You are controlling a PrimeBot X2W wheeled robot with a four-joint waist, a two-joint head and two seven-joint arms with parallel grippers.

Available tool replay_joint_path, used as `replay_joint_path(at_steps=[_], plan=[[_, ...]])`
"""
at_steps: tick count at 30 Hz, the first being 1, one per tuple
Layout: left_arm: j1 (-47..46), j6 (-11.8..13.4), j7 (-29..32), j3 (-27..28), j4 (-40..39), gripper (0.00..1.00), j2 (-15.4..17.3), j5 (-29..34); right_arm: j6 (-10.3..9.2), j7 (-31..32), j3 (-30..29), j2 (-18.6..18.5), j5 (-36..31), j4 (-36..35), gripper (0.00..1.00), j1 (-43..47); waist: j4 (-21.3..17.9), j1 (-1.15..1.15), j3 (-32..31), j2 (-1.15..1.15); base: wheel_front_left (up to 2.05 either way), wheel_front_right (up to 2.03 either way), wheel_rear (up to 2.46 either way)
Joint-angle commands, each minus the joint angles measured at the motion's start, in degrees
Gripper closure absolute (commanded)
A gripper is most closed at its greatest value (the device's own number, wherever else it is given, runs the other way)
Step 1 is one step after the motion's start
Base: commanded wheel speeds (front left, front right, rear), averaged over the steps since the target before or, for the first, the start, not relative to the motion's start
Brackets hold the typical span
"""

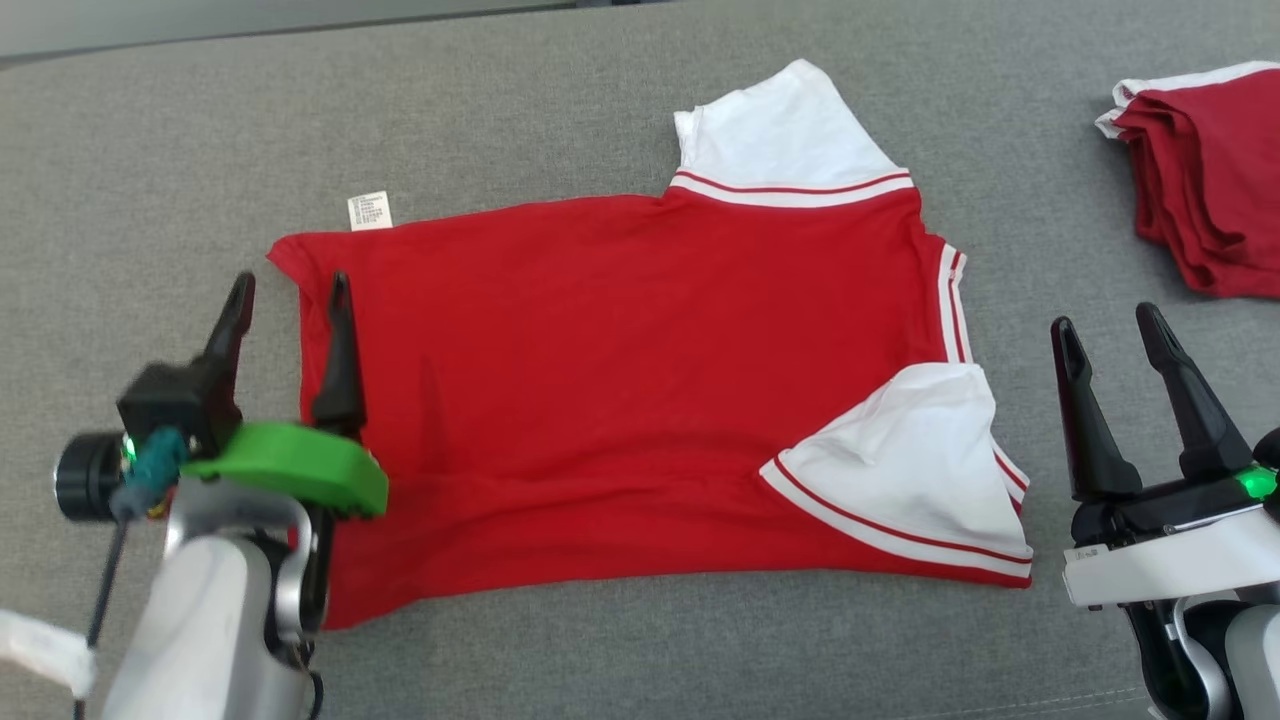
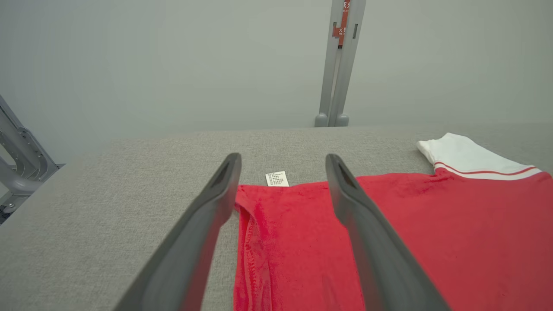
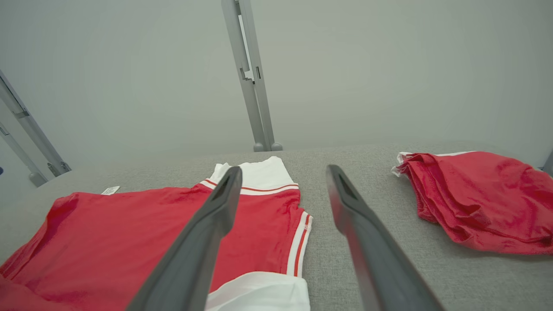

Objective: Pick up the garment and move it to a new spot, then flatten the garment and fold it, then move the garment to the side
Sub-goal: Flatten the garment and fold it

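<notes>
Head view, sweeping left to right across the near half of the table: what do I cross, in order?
left tool → red garment → right tool

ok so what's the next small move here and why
Probably bring the open left hand to the shirt's far left corner, by the tag, and close on it: the shirt still has to be folded, and that hand is already open near this corner.
</notes>
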Motion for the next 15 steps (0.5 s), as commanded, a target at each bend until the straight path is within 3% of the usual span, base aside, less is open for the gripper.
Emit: replay_joint_path(at_steps=[1,6,12,13,14,15], plan=[[-3.8,-0.9,1.2,0.4,2.2,0.0,0.7,-0.9,0.0,0.2,0.1,-0.3,0.3,-0.1,0.0,-1.1,0.1,0.0,3.7,0.0,0.0,0.0,0.0],[-15.0,-4.4,6.6,1.8,14.9,0.0,2.9,-4.1,0.0,-0.6,1.6,-0.5,1.0,1.3,0.0,-3.5,-1.5,0.0,7.0,0.0,0.0,0.0,0.0],[-22.3,-6.7,10.2,3.2,28.3,0.0,5.0,-6.7,0.0,-1.9,3.4,-1.1,2.4,4.9,0.0,-6.0,-3.3,0.0,8.6,0.0,0.0,0.0,0.0],[-23.2,-7.2,10.7,3.2,30.1,0.16,5.3,-7.0,0.0,-2.0,3.6,-1.3,2.7,5.7,0.0,-6.6,-3.6,0.0,8.9,0.0,0.0,0.0,0.0],[-23.7,-7.6,11.0,3.1,31.4,0.53,5.4,-7.3,0.0,-2.2,3.7,-1.6,2.9,6.4,0.0,-7.0,-3.7,0.0,9.0,0.0,0.0,0.0,0.0],[-24.3,-8.0,11.3,3.1,32.8,0.73,5.6,-7.4,0.0,-2.5,3.9,-1.9,3.4,7.3,0.0,-7.7,-3.8,0.0,9.2,0.0,0.0,0.0,0.0]])
